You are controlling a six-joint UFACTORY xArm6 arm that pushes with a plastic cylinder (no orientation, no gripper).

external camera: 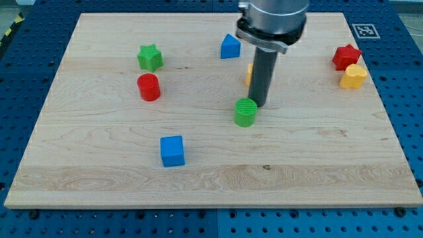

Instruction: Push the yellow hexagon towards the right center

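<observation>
The yellow hexagon (249,73) is almost fully hidden behind my rod; only a thin yellow sliver shows at the rod's left edge, above the board's middle. My tip (262,106) rests on the board just right of and touching or nearly touching the green cylinder (246,112), and just below the hidden hexagon.
Wooden board (99,192) on a blue pegboard. Blue house-shaped block (230,47) at top centre. Green star (150,57) and red cylinder (149,86) at left. Blue cube (172,151) lower left. Red star (346,56) and yellow heart-shaped block (353,77) at the right edge.
</observation>
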